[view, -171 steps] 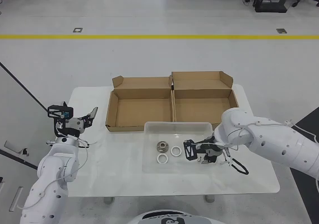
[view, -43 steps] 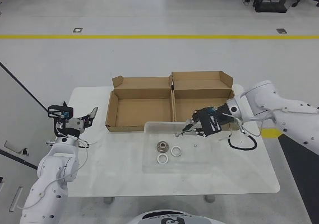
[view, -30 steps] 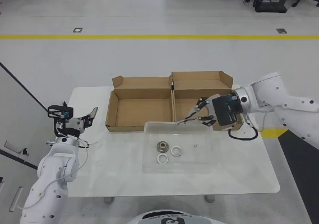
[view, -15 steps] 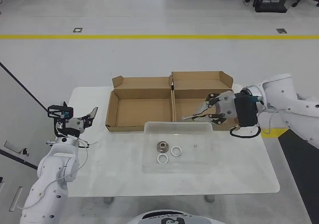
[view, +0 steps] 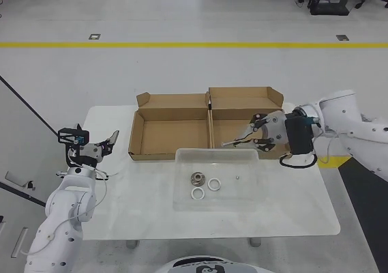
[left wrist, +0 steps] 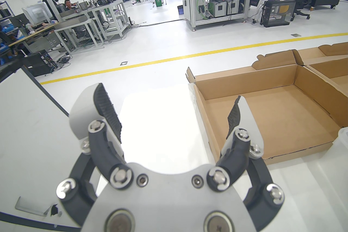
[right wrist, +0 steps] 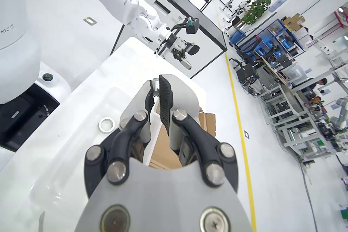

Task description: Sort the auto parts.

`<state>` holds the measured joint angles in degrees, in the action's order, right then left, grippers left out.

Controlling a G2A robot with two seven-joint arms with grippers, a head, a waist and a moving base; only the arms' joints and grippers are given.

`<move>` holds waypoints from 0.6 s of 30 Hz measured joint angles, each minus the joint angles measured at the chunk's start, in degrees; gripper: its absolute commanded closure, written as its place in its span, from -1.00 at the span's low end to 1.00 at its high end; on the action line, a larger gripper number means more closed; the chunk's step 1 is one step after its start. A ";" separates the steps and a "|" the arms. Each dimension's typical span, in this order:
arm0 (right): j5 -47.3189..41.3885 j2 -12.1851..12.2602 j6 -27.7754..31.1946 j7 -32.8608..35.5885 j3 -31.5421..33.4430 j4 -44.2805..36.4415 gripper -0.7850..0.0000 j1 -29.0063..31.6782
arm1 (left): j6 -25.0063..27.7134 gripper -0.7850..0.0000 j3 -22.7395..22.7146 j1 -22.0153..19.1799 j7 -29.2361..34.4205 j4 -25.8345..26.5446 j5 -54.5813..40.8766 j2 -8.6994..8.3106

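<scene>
My right gripper (view: 226,143) hangs over the near edge of the right cardboard box (view: 243,127), shut on a small metal cylinder (right wrist: 155,89) held between its fingertips. On the table in front of the boxes stands the clear tray (view: 241,198). It holds a brown gear-like part (view: 196,179), two white rings (view: 215,183) (view: 198,194) and a tiny part (view: 238,179). One ring (right wrist: 106,124) also shows in the right wrist view. My left gripper (view: 105,142) stands open with nothing in it at the table's left edge, apart from the left cardboard box (view: 170,133).
The two open cardboard boxes sit side by side at the back of the white table (view: 146,205). The left box (left wrist: 272,108) has a bare floor. A dark-framed panel (view: 16,130) stands off the table's left side.
My right gripper has risen from the tray and swung back over the right box with the small cylinder; it has held still for the last half second. The left arm has not moved.
</scene>
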<state>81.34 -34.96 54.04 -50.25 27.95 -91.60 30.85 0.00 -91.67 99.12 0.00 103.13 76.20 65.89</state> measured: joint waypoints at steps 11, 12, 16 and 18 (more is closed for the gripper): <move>0.00 0.00 0.00 0.00 0.00 0.00 1.00 0.00 | 0.00 -1.00 0.00 0.00 0.00 0.00 0.00 0.00; 0.00 0.00 0.00 0.00 0.00 0.00 1.00 0.00 | 0.00 -1.00 0.00 0.00 0.00 0.00 0.00 0.00; -0.02 0.00 -0.02 0.01 0.01 0.00 1.00 0.02 | 0.00 -1.00 0.00 0.00 0.00 0.00 0.00 0.00; -1.00 -0.06 -0.89 0.67 0.27 -0.25 1.00 0.68 | 0.00 -1.00 0.00 0.00 0.00 0.00 0.00 0.00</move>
<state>80.34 -35.02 53.15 -49.58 28.21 -91.85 31.53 0.00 -91.67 99.12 0.00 103.13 76.20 65.89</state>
